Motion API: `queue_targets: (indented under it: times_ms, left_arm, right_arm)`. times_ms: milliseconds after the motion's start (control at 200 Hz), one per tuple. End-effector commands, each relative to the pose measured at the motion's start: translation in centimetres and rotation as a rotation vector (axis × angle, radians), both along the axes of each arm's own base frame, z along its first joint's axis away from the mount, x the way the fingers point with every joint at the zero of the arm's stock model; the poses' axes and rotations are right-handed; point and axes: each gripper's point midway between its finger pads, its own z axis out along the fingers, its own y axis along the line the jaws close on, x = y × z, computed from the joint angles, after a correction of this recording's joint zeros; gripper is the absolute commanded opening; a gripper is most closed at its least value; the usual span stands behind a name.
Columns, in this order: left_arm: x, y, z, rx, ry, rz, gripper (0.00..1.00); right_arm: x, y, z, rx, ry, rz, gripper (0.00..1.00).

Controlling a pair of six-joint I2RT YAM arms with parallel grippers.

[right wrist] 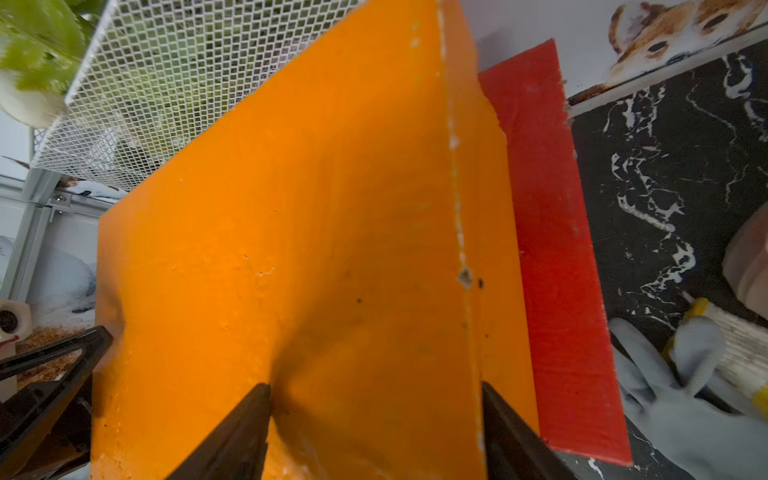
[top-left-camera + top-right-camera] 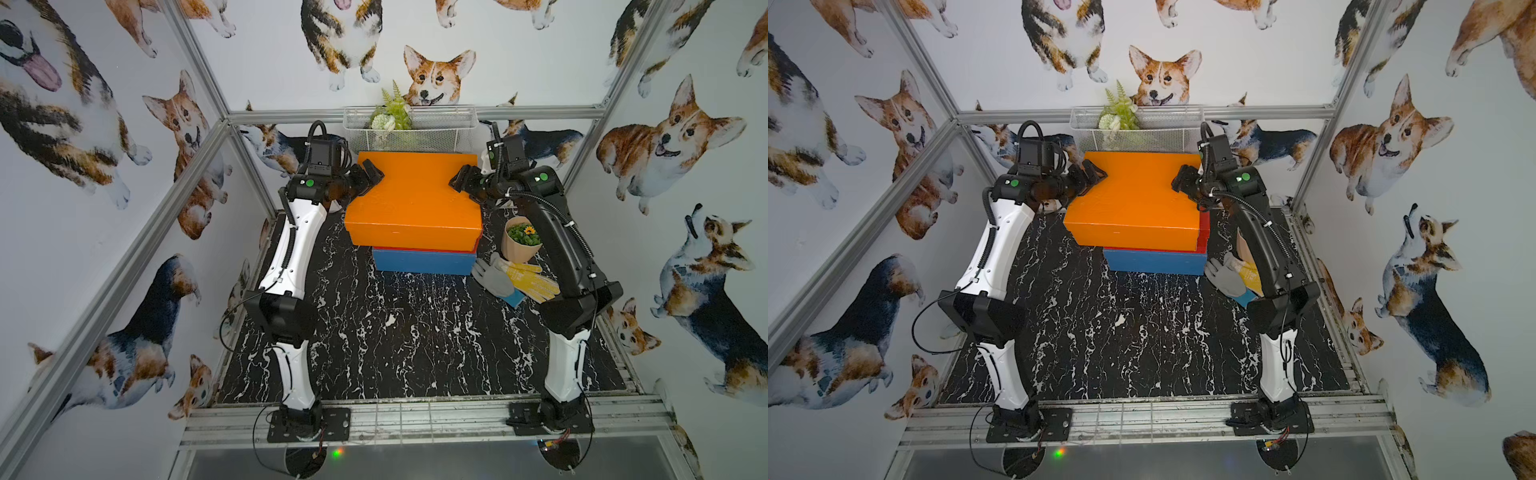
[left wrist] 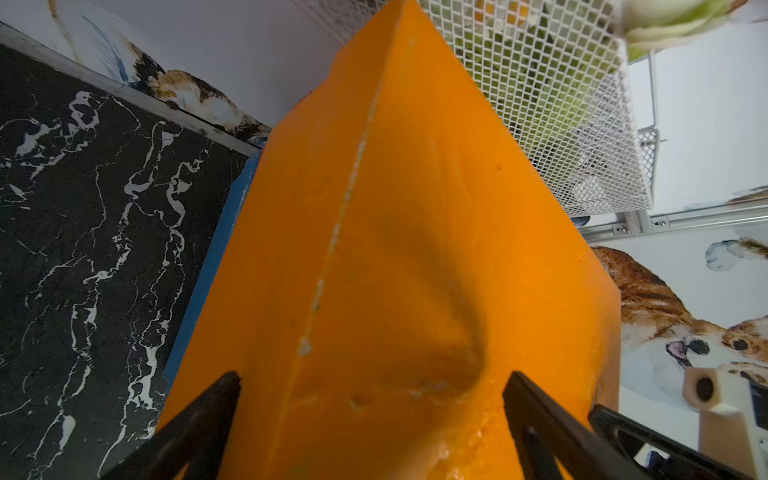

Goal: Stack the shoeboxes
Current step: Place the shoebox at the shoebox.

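Top of stack: orange box (image 2: 413, 195) on red box (image 1: 557, 249) and blue box (image 2: 422, 262), long axis left–right, overhanging left — left tool (image 2: 369, 178) wide, astride that end; right tool (image 2: 457, 183) half-spread at the far end, grip cannot tell. Squaring likely needs a rightward push.

Bright even light; soft shadow on orange shoebox (image 1: 332, 365); top views bowed at edges; greenery (image 1: 37, 50) blurred.

Before me: one orange shoebox (image 2: 415, 195), one red shoebox (image 1: 557, 249), one blue shoebox (image 2: 422, 262). My desk (image 2: 374, 332) is black with white marble veining; my left pincer (image 3: 374, 376) and right pincer (image 1: 374, 386) are black.
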Motion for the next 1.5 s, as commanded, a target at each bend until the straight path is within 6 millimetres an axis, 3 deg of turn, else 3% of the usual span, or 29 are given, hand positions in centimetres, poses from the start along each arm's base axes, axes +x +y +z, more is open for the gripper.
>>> queue_targets:
  times_ms: [0, 425, 641, 846, 1091, 1371, 1491]
  left_arm:
    - [-1.8, -4.8, 3.0, -0.226, -0.013, -0.235, 1.00]
    - [0.6, -3.0, -2.7, -0.197, 0.084, -0.175, 1.00]
    - [0.7, -2.6, -3.7, -0.191, 0.103, -0.177, 1.00]
    - [1.1, -1.8, -4.7, -0.205, 0.111, -0.176, 1.00]
    - [2.1, -2.0, -3.4, -0.235, 0.036, -0.211, 1.00]
    - [4.1, -3.3, -1.3, -0.356, -0.064, -0.253, 1.00]
    - [4.6, -2.4, 0.0, -0.356, -0.107, -0.233, 1.00]
  right_arm:
    - [-1.1, 5.1, 1.9, 0.217, 0.006, 0.223, 0.75]
    - [1.3, 3.8, -2.9, 0.183, 0.092, 0.184, 0.75]
    - [1.6, 2.8, -3.7, 0.150, 0.096, 0.155, 0.77]
    - [2.7, 0.7, -4.6, 0.112, 0.095, 0.095, 0.82]
    - [4.1, -1.7, -5.2, 0.089, 0.090, 0.048, 0.88]
    - [5.0, -2.0, -3.1, 0.091, 0.023, 0.060, 0.89]
    - [5.1, -2.7, -1.8, 0.091, -0.009, 0.047, 0.95]
